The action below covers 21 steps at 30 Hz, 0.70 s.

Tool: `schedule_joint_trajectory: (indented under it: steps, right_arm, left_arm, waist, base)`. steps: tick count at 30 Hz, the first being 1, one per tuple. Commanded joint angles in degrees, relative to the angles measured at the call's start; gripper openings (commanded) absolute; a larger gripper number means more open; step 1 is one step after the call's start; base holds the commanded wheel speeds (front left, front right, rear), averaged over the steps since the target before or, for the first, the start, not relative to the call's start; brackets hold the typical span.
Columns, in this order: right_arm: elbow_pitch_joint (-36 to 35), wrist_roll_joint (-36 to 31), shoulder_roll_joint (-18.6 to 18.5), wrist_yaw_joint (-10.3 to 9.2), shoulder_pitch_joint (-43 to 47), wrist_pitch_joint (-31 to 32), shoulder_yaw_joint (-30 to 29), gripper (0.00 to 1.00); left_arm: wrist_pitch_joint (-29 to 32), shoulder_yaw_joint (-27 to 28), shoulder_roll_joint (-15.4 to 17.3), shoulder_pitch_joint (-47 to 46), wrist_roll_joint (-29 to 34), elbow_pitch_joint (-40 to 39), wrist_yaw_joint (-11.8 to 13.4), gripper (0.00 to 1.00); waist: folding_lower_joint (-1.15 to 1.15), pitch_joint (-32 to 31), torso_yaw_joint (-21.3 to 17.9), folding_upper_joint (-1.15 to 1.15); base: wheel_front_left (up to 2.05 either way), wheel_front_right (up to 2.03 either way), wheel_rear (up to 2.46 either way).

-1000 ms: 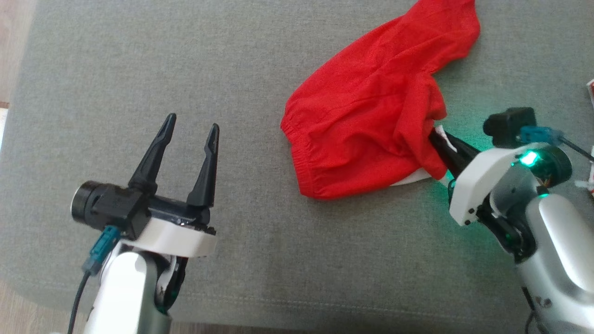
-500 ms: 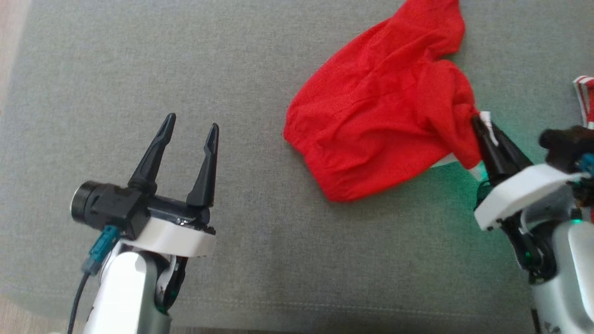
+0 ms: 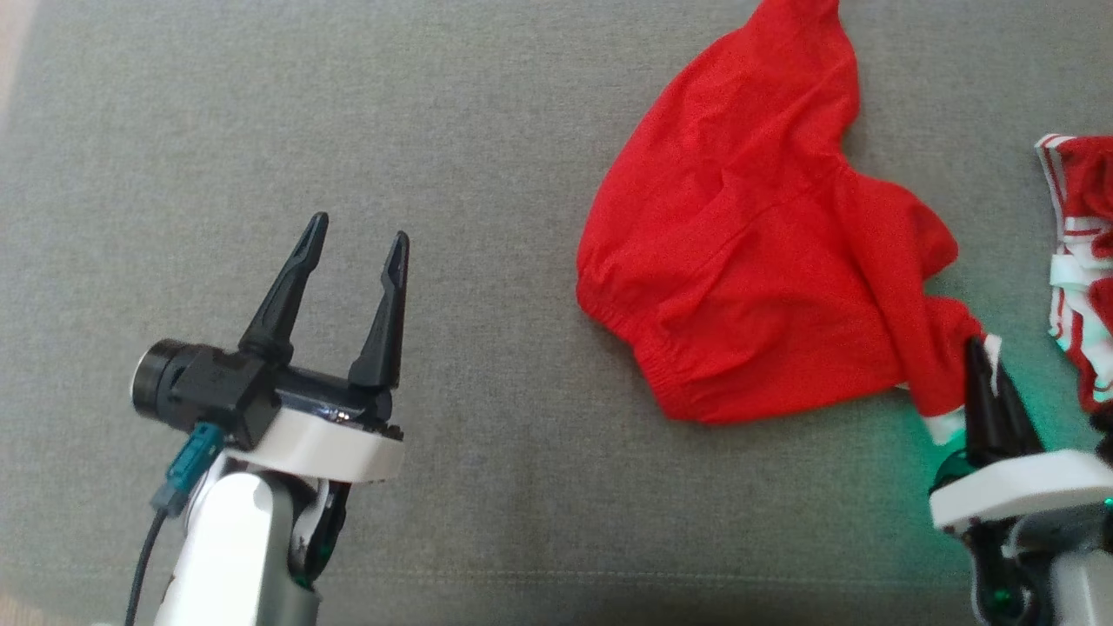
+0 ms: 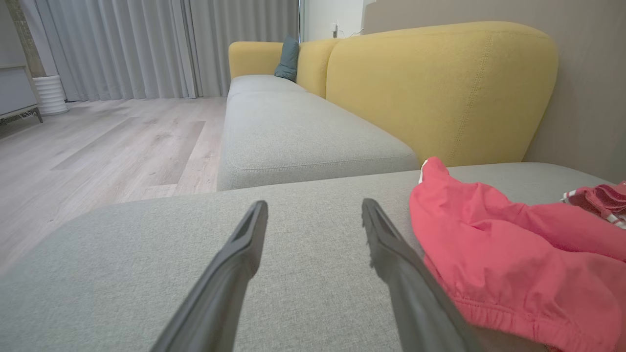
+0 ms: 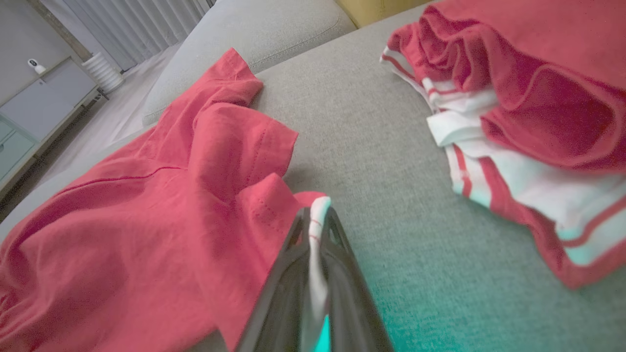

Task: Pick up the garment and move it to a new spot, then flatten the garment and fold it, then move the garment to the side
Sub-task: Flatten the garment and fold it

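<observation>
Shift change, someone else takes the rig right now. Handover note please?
Left claw: open, empty, over the grey fabric sofa cushion.
Right claw: shut on a white-trimmed corner of the crumpled red cloth garment, which lies on the cushion.
Red-and-white striped garment lies apart, further right.
Done: grasp made.
Left: carry to a new spot, flatten, fold, move aside.

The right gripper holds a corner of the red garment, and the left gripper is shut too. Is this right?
Not quite. The left gripper is open and empty, as the head view shows; the right gripper does hold a corner of the red garment.
</observation>
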Motion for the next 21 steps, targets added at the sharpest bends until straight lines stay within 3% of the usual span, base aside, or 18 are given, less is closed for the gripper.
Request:
schedule_joint_trajectory:
  steps: [1,2,3,7,12,16,21]
  right_arm:
    - [-1.4,0.5,-0.3,-0.05,-0.3,-1.1,1.4,0.12]
    - [-0.2,1.3,-0.3,-0.05,-0.4,-2.2,1.8,0.70]
    - [0.9,1.4,-0.3,-0.05,-0.5,-3.1,2.1,1.00]
    - [1.8,-1.4,-0.3,-0.05,-1.9,-7.7,2.8,1.00]
    - [-3.0,-10.2,-0.3,-0.05,-3.7,-11.6,5.4,1.00]
    - [-7.1,-15.8,-0.8,-0.05,-5.0,-10.7,9.4,1.00]
    - [-9.9,-16.8,-1.3,-0.05,-4.8,-8.3,12.4,1.00]
  left_arm:
    - [-0.7,2.2,0.8,-1.1,0.4,-2.2,-0.1,1.00]
    - [-0.7,2.3,0.8,-1.0,0.4,-2.2,-0.2,1.00]
    - [-0.7,2.3,0.9,-0.9,0.4,-2.2,-0.2,1.00]
    - [-0.7,2.3,1.0,-0.6,0.5,-2.2,-0.2,1.00]
    - [-0.7,2.5,1.1,-0.3,0.7,-2.4,-0.1,1.00]
    - [-0.7,2.6,1.1,0.5,0.6,-2.5,0.1,1.00]
    - [-0.7,2.5,0.8,2.1,0.4,-2.4,0.5,1.00]
  waist:
    - [0.00,0.0,-0.2,0.00]
    - [0.00,-0.2,-0.4,0.00]
    - [0.00,-0.3,-0.6,0.00]
    - [0.00,-0.6,-1.0,0.00]
    - [0.00,-1.1,-1.2,0.00]
    - [0.00,-2.0,-1.2,0.00]
    - [0.00,-3.5,-0.8,0.00]
  base:
    - [0.00,0.00,0.00]
    - [0.00,0.00,0.00]
    - [0.00,0.00,0.00]
    - [0.00,0.00,0.00]
    - [0.00,0.00,0.00]
    - [0.00,0.00,0.00]
    - [0.00,0.00,0.00]
